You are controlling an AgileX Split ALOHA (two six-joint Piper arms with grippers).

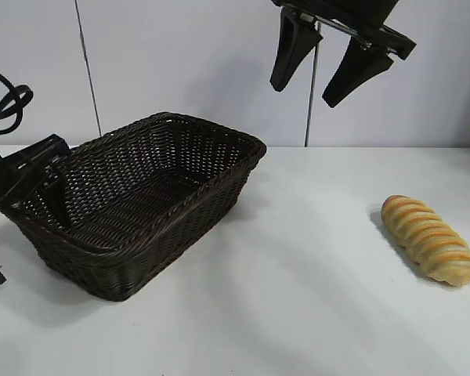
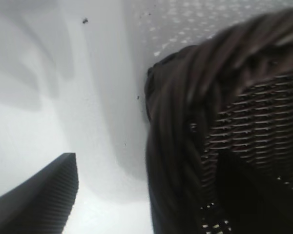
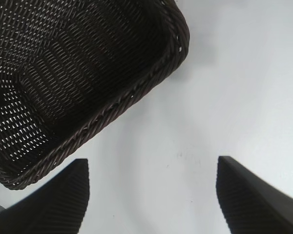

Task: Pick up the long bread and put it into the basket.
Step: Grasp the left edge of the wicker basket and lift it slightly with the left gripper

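Left gripper point(image 1: 43, 184): at the bench's left edge, fingers straddling the basket's left rim, one inside, one outside; grip not discernible.
Basket point(image 1: 153, 227): dark wicker, bench point(image 1: 298, 313) left half.
Right gripper point(image 1: 321, 66): raised above bench rear, fingers spread, holding nothing.
Long bread point(image 1: 429, 239): near right edge, well apart from basket.

Twisted long bread point(image 1: 430, 240) — well apart from basket point(image 1: 189, 210)

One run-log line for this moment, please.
long bread: on table, untouched | basket: empty | left gripper: straddling basket's left rim | right gripper: raised, open, empty
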